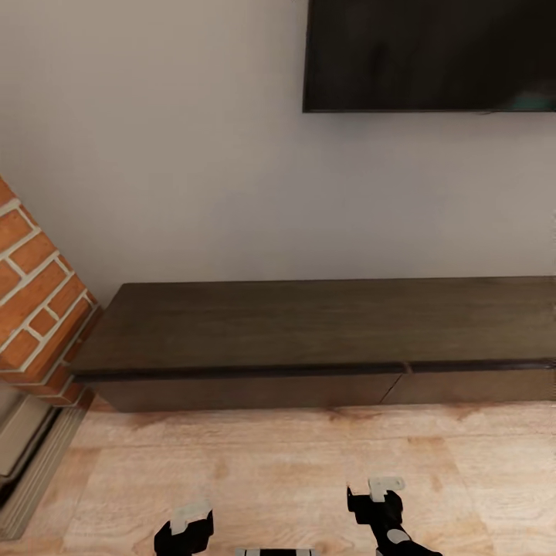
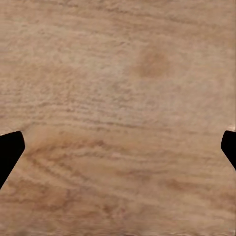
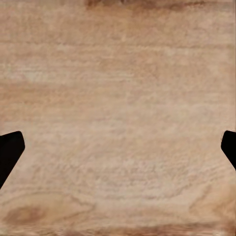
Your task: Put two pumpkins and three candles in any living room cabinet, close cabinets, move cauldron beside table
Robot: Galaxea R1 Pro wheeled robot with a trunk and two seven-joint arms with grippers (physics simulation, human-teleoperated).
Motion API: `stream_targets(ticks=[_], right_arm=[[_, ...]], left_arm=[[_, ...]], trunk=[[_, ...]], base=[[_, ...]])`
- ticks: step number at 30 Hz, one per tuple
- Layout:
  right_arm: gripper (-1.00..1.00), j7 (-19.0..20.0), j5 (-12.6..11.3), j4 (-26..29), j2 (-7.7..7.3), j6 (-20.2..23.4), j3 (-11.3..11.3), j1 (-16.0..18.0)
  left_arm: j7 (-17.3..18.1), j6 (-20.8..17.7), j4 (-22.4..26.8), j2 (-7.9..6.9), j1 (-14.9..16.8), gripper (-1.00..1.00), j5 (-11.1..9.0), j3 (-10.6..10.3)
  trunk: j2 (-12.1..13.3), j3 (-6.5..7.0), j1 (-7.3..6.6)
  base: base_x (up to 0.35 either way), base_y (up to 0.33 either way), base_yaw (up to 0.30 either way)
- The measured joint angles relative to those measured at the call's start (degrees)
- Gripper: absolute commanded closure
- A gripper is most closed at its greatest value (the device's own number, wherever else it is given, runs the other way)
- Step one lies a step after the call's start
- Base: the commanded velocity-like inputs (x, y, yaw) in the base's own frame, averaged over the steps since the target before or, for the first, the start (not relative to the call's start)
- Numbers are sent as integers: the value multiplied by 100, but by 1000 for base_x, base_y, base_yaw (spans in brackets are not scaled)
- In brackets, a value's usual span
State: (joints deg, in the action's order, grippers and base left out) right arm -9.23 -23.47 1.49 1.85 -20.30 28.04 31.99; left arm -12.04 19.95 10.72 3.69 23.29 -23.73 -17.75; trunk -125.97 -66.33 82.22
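Before the cabinet we stand on pale wood floor, both arms hanging low on the near side of its drawer fronts. Our left gripper and right gripper each look straight down at bare planks, the dark fingertips set far apart at the edges of each wrist view, so both pincers are spread wide and hold nothing. No pumpkin, candle or cauldron is visible; of the task's things, the cabinet alone lies before us, its drawers all flush and shut.

The risk we judge greatest is opening a drawer badly. The fronts are handleless, smooth and flat, with a thin dark gap under the top as the likeliest place to catch; a fingertip could slip off that slick face, or the base could roll too close and block the drawer's travel. Beside the cabinet's left end rises the red brick fireplace, rough and angular, with a stepped grey base; a left arm swung wide might strike it. Above the cabinet's right half hangs a black glossy screen on a plain matt wall, well clear.

The cabinet is long, low, dark brown with fine grain; the floor shows broad, blotchy grain.
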Motion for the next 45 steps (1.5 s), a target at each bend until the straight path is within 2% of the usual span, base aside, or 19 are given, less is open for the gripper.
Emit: stream_targets(ticks=[6, 15, 25, 29, 35, 37, 41, 45], right_arm=[[-100, 0, 0, 0, -4, 0, 0, 0], [-100, 0, -1, 0, -9, 0, 0, 0], [-100, 2, -28, -7, -34, 29, -7, 0], [-100, 7, -42, -152, -28, 60, -5, -49], [-100, 17, -29, -325, -19, 56, -4, -431], [-100, 17, -24, -342, -41, 54, -4, -522], [-100, 11, -16, -351, -70, 47, -5, -607], [-100, 3, -32, -363, -64, 45, -8, -622]], left_arm=[[0, 0, 4, -2, 0, -100, 0, 0], [0, -7, 7, -12, 0, -100, 5, -4], [9, -42, -42, -15, 0, -100, 6, -9], [9, -62, -94, -57, 0, -100, 16, -19], [11, -71, -767, -80, -1, -100, 28, -19], [10, -74, -1024, -148, -1, -100, 22, -19], [104, -109, -1337, -491, -64, -100, -6, -1], [200, -121, -1385, -534, -166, -100, -2, -7]], trunk=[[0, 14, 0], [0, 53, 0], [400, 233, -219], [560, 305, -307], [801, 412, -439], [881, 448, -483], [1041, 516, -570], [1043, 506, -571]], base=[[-308, 0, 0], [-37, 0, 0], [-1, 0, 0], [0, 0, 0], [0, 0, 12], [0, 0, 133], [0, 0, 242], [0, 0, 278]])
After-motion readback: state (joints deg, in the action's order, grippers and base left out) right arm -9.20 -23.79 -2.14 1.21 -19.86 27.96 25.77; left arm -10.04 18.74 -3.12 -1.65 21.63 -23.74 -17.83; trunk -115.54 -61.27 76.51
